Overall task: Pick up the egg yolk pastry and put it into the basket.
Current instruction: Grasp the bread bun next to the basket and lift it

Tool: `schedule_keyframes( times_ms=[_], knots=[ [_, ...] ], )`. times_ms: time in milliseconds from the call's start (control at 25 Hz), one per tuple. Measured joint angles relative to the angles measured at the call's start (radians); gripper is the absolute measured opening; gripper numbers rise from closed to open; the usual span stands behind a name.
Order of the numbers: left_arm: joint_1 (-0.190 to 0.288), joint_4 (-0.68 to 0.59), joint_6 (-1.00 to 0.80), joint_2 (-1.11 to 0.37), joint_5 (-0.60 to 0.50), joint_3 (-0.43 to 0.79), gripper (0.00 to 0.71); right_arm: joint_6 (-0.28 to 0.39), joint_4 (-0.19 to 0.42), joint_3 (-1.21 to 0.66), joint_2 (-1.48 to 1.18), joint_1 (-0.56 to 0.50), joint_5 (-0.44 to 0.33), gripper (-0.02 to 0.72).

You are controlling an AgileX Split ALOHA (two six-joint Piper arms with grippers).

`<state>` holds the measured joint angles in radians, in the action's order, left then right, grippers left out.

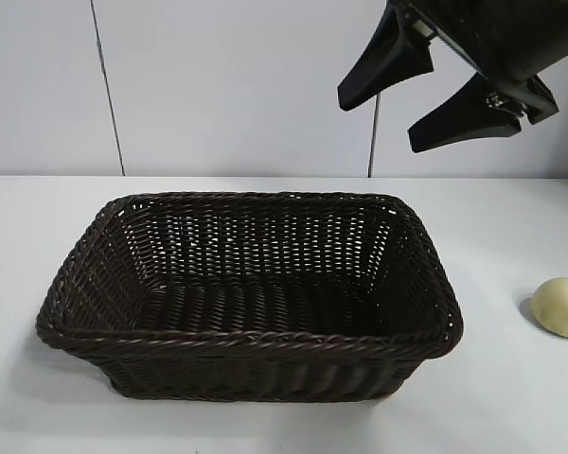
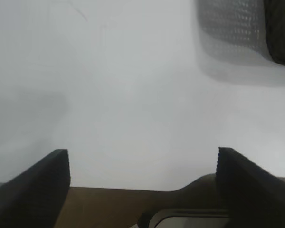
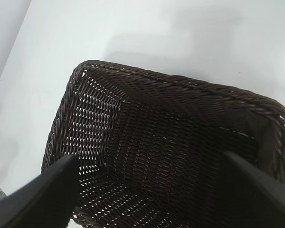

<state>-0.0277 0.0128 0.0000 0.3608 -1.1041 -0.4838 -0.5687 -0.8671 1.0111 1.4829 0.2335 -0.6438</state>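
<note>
White table [image 1: 511,416], pale panelled wall behind. Left gripper [image 2: 142,183] out of the exterior view; its wrist view shows fingers spread wide over bare table, nothing between them. Basket [image 1: 251,339] sits centre, nothing inside. Right gripper [image 1: 417,90] hangs high at 1 o'clock from the basket, released, jaws apart. Egg yolk pastry [image 1: 561,307] lies on the table at 3 o'clock of the basket, well apart from it.

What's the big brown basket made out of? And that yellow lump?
The basket looks like dark brown woven wicker, with a braided rim and gaps between strands. The yellow lump looks like soft dough or pastry: smooth, matte, pale, rounded. It might be a plastic copy.
</note>
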Motion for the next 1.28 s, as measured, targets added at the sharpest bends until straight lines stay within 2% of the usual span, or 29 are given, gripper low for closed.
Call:
schedule_keyframes(
  times_ms=[320,520,600,720,800,920,1120,1280],
  knots=[
    [-0.016,0.000,0.000,-0.340,-0.011,0.000,0.605,0.000,0.000,0.000,0.000,0.000,0.000,0.578],
    [-0.016,0.000,0.000,-0.373,-0.019,-0.001,0.605,0.000,0.001,0.000,0.000,0.000,-0.019,0.578],
    [-0.016,0.001,0.000,-0.373,-0.019,-0.001,0.605,0.032,0.018,0.002,0.000,-0.001,-0.030,0.578],
    [-0.016,0.001,0.000,-0.373,-0.019,-0.001,0.605,0.137,0.105,0.033,0.000,-0.024,-0.085,0.578],
    [-0.016,0.001,0.000,-0.373,-0.019,-0.001,0.605,0.211,0.205,0.070,0.000,-0.058,-0.132,0.578],
    [-0.016,0.002,0.000,-0.373,-0.019,-0.001,0.605,0.302,0.320,0.120,0.000,-0.120,-0.193,0.578],
    [-0.016,0.002,0.000,-0.373,-0.019,-0.001,0.605,0.347,0.448,0.138,0.000,-0.214,-0.285,0.578],
    [-0.016,0.002,0.000,-0.373,-0.019,-0.001,0.605,0.362,0.505,0.138,0.000,-0.301,-0.310,0.578]
  ],
)
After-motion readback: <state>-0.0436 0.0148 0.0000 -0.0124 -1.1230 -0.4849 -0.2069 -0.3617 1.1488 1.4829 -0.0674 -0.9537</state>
